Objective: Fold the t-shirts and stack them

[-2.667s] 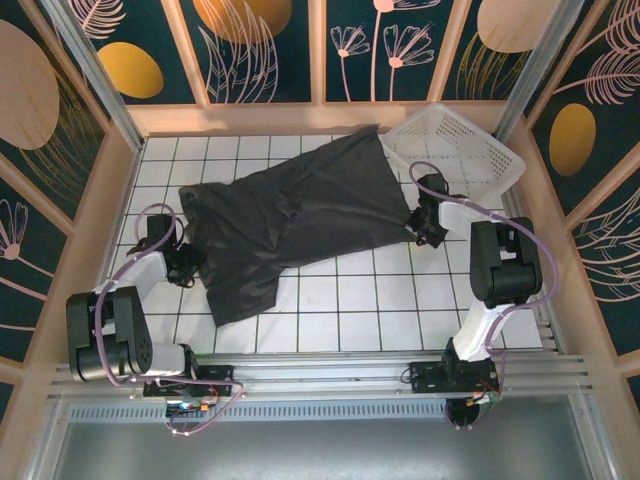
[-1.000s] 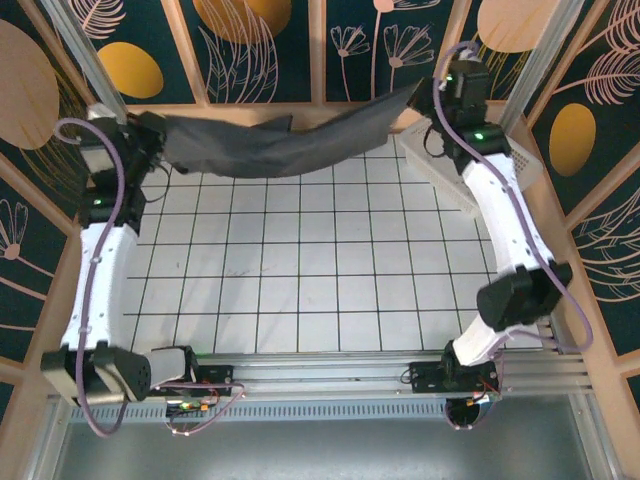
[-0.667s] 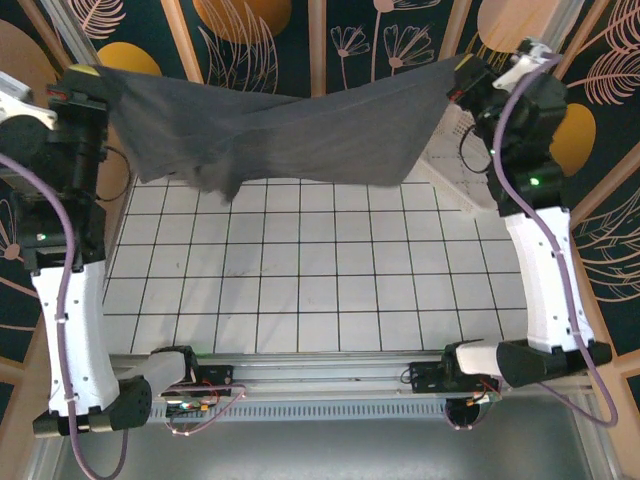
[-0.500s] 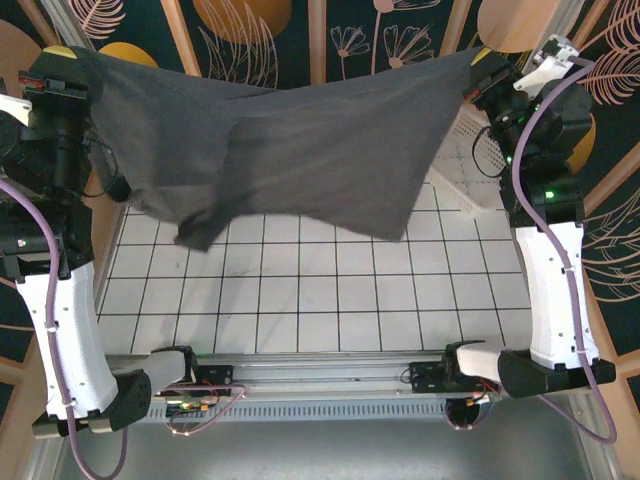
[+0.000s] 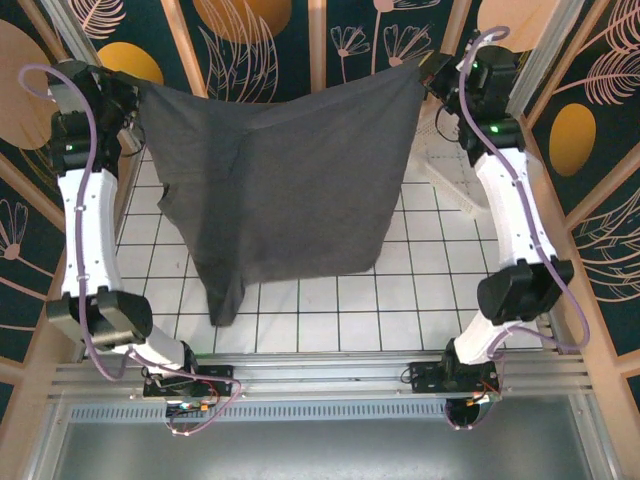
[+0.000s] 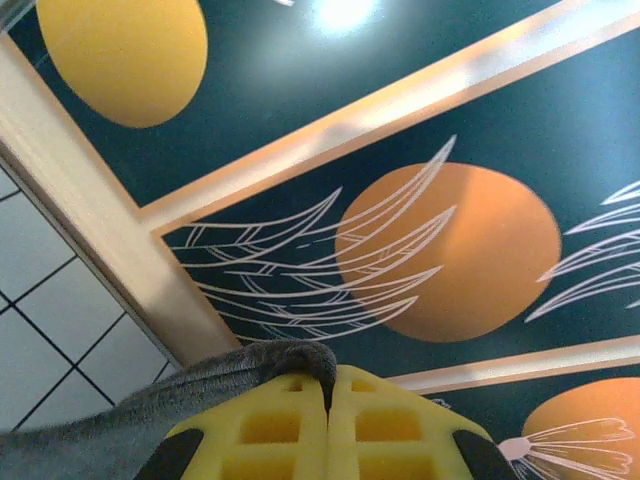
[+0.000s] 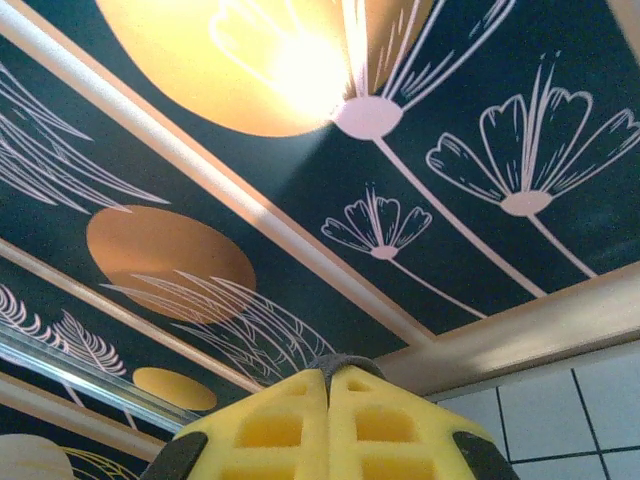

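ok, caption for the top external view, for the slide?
Dark t-shirt hangs spread over the tiled table, upper corners pinched by the left pincer and right pincer.

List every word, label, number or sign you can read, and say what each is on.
None can be read.
The t-shirt held by the left gripper and right gripper is plain; the wall panels carry only ovals and leaf and flower drawings.
The electronics by the rail are too small to read.
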Available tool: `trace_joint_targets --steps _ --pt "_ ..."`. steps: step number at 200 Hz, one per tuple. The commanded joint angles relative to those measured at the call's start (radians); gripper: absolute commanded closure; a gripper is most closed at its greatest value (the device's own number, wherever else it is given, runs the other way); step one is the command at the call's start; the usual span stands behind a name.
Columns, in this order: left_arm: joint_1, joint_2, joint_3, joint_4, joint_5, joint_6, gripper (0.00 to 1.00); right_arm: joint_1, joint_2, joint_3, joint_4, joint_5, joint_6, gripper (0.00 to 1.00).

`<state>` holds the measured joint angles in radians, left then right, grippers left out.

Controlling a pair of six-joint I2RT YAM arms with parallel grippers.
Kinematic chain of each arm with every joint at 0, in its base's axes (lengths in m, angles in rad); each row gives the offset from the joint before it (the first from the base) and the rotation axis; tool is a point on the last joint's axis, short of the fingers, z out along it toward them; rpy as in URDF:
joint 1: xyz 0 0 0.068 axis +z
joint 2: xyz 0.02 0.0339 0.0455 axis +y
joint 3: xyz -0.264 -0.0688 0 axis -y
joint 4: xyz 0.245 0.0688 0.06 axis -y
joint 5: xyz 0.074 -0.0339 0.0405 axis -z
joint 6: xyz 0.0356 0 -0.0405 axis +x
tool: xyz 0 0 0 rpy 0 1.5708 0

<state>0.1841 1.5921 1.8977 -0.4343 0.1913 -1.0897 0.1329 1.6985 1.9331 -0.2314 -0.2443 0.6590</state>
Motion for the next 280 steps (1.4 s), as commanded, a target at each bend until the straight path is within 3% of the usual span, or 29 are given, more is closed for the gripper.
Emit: trace_joint_targets --steps 1,30,49,76,101,122,140,155,158,168,191,211,233,257,280 --pt "0.025 0.047 0.228 0.117 0.09 0.026 1.0 -0.02 0.033 0.171 0.046 -0.025 0.018 1.0" --pt "0.037 0.17 0.575 0.019 0.096 0.048 1.0 -0.07 0.062 0.261 0.027 -0.046 0.068 1.0" --pt "0.037 0.131 0.58 0.0 0.087 0.039 1.0 -0.103 0.031 0.247 0.01 -0.058 0.078 1.0" --pt "0.038 -0.13 0.164 0.034 0.035 0.021 1.0 -0.125 -0.092 0.082 -0.019 -0.05 0.06 1.0" --pt "0.038 -0.428 -0.337 -0.032 -0.18 -0.049 1.0 -0.128 -0.289 -0.26 -0.019 0.008 0.06 1.0" --pt "0.038 -0.632 -0.705 -0.013 -0.231 -0.124 1.0 -0.123 -0.464 -0.593 -0.045 0.066 0.103 1.0" --pt "0.038 -0.701 -0.903 -0.034 -0.219 -0.105 0.71 -0.116 -0.567 -0.853 -0.076 0.076 0.126 1.0" --pt "0.038 -0.695 -1.013 -0.054 -0.197 -0.042 0.44 -0.108 -0.602 -1.029 -0.071 0.035 0.108 0.68" --pt "0.038 -0.69 -1.03 -0.062 -0.193 -0.031 0.4 -0.104 -0.6 -1.06 -0.078 0.028 0.098 0.59" --pt "0.038 -0.663 -1.075 -0.076 -0.172 0.003 0.33 -0.096 -0.583 -1.116 -0.109 0.019 0.068 0.47" --pt "0.036 -0.626 -1.156 -0.108 -0.106 0.026 0.31 -0.082 -0.544 -1.165 -0.186 0.025 0.03 0.4" --pt "0.023 -0.655 -1.212 -0.129 -0.061 0.022 0.37 -0.066 -0.562 -1.186 -0.235 0.051 0.023 0.4" --pt "-0.084 -0.631 -1.236 -0.171 0.0 0.066 0.46 -0.02 -0.588 -1.187 -0.265 0.1 0.013 0.4" --pt "-0.318 -0.549 -1.271 -0.232 -0.004 0.115 0.5 0.057 -0.566 -1.151 -0.281 0.155 0.006 0.4" --pt "-0.52 -0.524 -1.332 -0.287 -0.052 0.08 0.55 0.138 -0.528 -1.1 -0.277 0.201 0.005 0.41"
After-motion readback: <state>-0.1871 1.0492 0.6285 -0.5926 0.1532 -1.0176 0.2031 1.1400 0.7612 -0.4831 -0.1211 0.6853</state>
